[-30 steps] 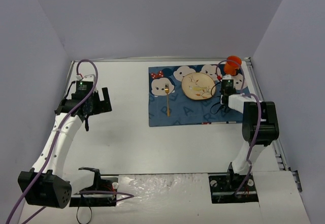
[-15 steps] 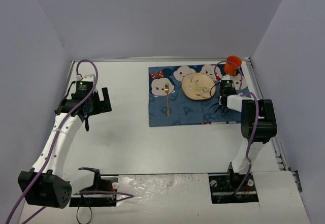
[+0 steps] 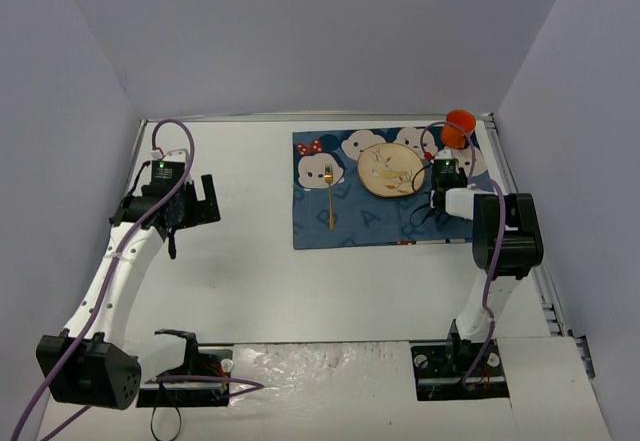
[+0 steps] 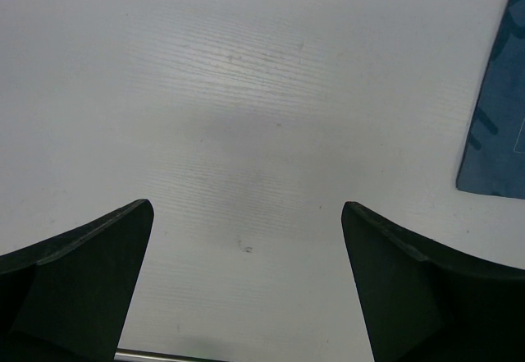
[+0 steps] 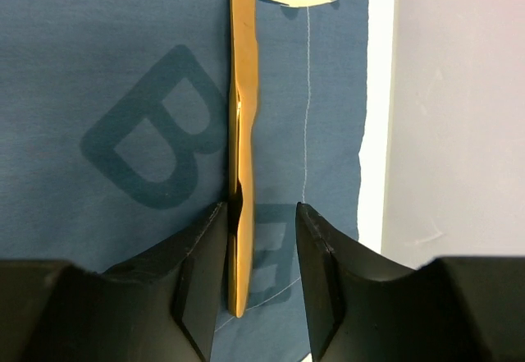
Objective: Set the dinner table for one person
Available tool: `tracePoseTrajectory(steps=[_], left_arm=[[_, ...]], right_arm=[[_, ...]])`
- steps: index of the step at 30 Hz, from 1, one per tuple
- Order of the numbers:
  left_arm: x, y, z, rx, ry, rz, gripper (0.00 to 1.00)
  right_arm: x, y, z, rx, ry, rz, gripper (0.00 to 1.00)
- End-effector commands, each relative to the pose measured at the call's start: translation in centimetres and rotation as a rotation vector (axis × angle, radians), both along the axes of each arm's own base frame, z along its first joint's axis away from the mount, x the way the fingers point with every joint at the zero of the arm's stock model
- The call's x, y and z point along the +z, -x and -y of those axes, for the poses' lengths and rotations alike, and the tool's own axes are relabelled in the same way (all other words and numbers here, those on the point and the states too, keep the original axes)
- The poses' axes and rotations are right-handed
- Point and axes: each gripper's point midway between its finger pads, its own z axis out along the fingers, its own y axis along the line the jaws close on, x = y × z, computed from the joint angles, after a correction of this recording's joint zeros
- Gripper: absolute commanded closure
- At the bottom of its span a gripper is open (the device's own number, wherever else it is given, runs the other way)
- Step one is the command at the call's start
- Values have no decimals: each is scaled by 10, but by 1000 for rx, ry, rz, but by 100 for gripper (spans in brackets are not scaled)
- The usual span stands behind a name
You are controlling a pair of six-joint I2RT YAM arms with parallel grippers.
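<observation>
Near the far right corner of the dinner table [image 3: 260,281], the right gripper [image 5: 261,214] hangs low over a blue mat [image 5: 123,66], jaws part-way apart. Btwn them a thin gold utensil [image 5: 243,132] stands edge-on. It touches the finger at left in the wrist view, w/ a clear gap to the other finger, so it isn't clamped. What kind of utensil it is can't be told.

Its far end reaches a cream cartoon face printed on the mat toward the mat's far edge. A gold fork [image 3: 329,201] lies flat on the mat left of a cream plate, apart from it, tines toward the table's far edge. An orange object [image 3: 459,126] sits at the mat's far right corner, just beyond the gripper.

The mat, printed w/ cartoon faces and letters, covers the table's far right part. The white table fills the view's floor, both arms bolted at its near edge. The left gripper [image 4: 246,214] hangs toward the left edge, well apart from the mat, jaws wide apart w/ only tabletop btwn them.
</observation>
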Motion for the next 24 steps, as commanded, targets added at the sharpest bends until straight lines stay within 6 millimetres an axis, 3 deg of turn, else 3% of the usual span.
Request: tracePoseTrajectory(steps=[1, 10, 16, 20, 24], left_arm=[[12, -7, -4, 9, -12, 52, 3], [10, -7, -4, 8, -12, 46, 3], [9, -8, -5, 12, -13, 44, 3], [9, -8, -6, 12, -16, 46, 3], [12, -9, -6, 14, -11, 62, 3]], right_arm=[[32, -12, -17, 35, -94, 113, 62], [100, -26, -35, 93, -280, 321, 58], [109, -33, -38, 125, -453, 368, 55], [114, -35, -54, 155, -565, 381, 54], [141, -31, -68, 154, -664, 459, 47]])
